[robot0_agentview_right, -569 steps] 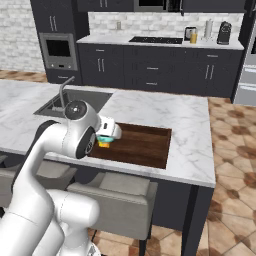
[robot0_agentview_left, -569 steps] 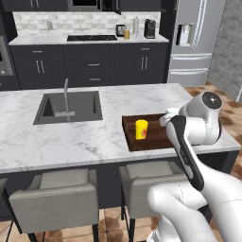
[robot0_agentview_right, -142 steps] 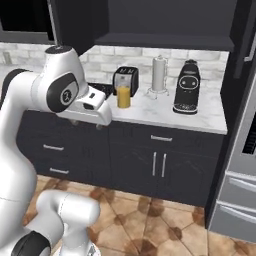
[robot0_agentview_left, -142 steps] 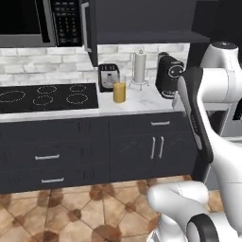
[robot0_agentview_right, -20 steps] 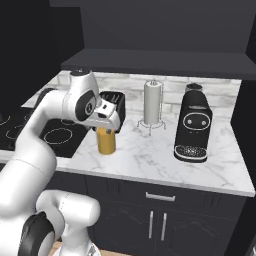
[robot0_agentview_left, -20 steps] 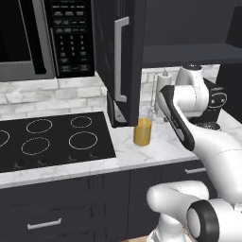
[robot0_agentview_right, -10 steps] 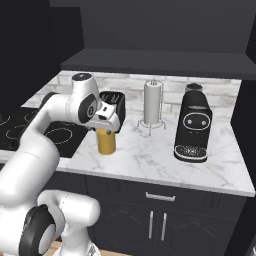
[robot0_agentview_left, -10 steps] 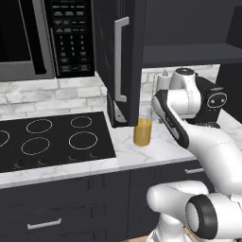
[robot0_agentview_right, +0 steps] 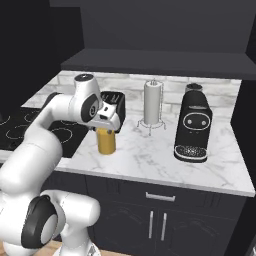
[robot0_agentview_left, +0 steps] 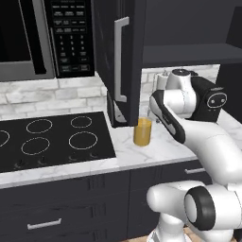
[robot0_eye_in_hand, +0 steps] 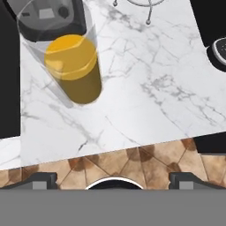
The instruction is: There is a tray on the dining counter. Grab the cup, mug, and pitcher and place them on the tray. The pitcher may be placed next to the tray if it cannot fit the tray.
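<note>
The gripper (robot0_agentview_right: 109,121) hangs with its jaws spread to their widest, holding nothing; the pitcher (robot0_agentview_right: 106,140) stands upright on the marble counter (robot0_agentview_right: 150,157) just below and ahead of the jaws, untouched; no writing on it is legible.

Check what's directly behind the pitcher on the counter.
A dark toaster stands behind the pitcher, near the backsplash. The gripper, jaws open, hangs above the pitcher and covers the toaster's lower front, so I can't tell whether they touch.
</note>
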You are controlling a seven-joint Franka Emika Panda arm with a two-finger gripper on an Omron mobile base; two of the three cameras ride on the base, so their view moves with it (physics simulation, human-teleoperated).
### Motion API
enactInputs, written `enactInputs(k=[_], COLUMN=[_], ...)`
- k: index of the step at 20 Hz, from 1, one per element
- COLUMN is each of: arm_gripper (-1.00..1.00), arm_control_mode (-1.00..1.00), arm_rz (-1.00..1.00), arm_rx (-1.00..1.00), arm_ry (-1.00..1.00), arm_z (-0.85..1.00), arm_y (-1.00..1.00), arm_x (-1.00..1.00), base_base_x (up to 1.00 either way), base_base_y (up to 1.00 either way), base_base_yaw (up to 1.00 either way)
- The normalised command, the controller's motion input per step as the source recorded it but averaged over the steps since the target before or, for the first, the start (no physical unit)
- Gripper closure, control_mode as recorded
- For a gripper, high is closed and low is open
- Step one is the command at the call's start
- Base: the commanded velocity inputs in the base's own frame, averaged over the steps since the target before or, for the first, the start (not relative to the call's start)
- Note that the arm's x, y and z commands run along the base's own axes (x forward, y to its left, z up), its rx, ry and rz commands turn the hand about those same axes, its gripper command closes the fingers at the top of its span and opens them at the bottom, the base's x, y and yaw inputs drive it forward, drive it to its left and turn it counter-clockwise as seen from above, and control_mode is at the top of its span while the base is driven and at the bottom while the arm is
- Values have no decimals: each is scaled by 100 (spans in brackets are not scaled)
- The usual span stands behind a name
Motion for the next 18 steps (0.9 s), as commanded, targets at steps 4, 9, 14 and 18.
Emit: enactInputs(k=[4,9,14,18], arm_gripper=[-100,-100,-100,-100], arm_control_mode=[-100,-100,-100,-100], arm_rz=[0,0,0,0], arm_rx=[5,4,0,0], arm_ry=[0,0,0,0], arm_z=[-19,-18,-8,-1], arm_y=[2,4,14,22], arm_x=[0,0,0,0], base_base_x=[0,0,0,0], base_base_y=[0,0,0,0], base_base_yaw=[0,0,0,0])
